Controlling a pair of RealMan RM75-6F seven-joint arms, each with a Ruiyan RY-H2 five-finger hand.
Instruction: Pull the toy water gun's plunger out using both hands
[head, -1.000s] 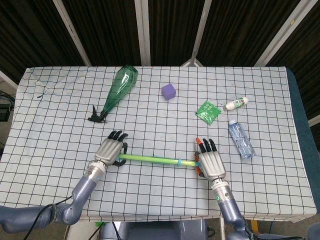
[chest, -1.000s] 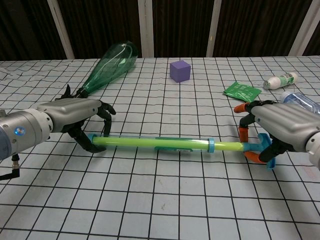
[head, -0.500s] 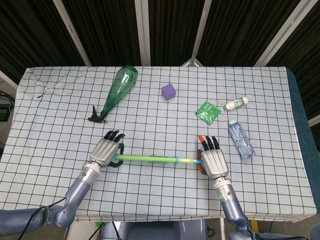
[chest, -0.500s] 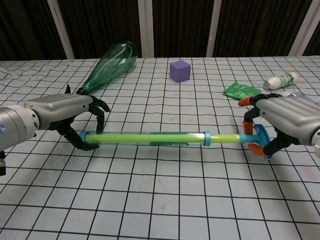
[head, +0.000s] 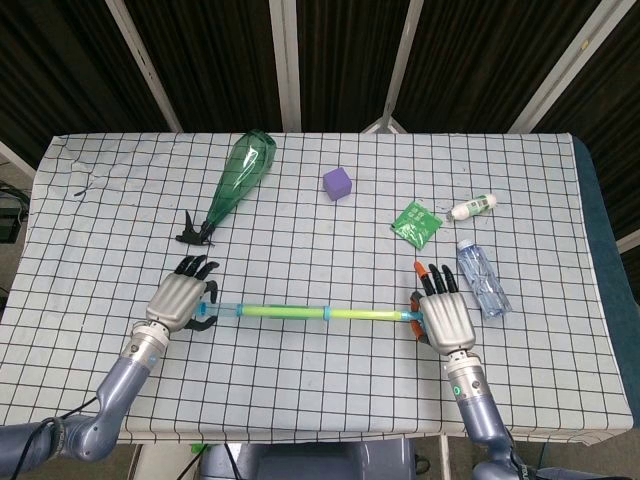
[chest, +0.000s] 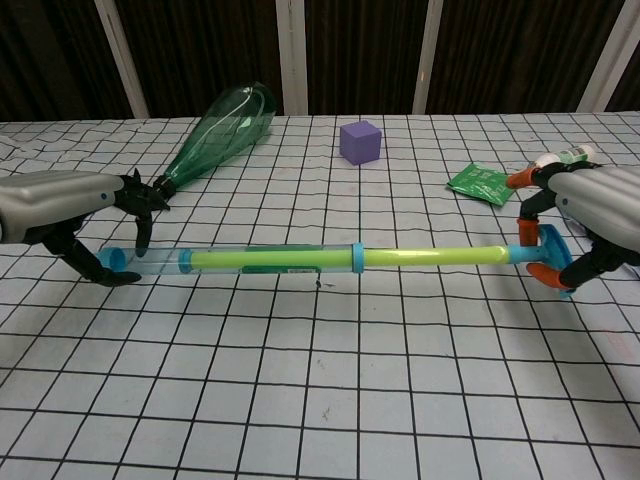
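Note:
The toy water gun is a clear tube (chest: 250, 260) (head: 275, 311) with a blue collar, held above the table's front. Its yellow-green plunger rod (chest: 430, 257) (head: 370, 315) sticks far out to the right and ends in a blue handle (chest: 553, 258). My left hand (chest: 75, 215) (head: 180, 296) grips the tube's left end. My right hand (chest: 590, 220) (head: 443, 314), with orange fingertips, grips the plunger handle. Both hands stand far apart.
A green plastic bottle (head: 236, 178) lies at the back left, a purple cube (head: 337, 182) at the back middle. A green packet (head: 416, 223), a small white bottle (head: 472, 207) and a clear water bottle (head: 482, 277) lie to the right, close to my right hand.
Both hands have moved apart, left hand leftward with the tube and right hand rightward with the handle. Much more of the plunger rod shows outside the tube.

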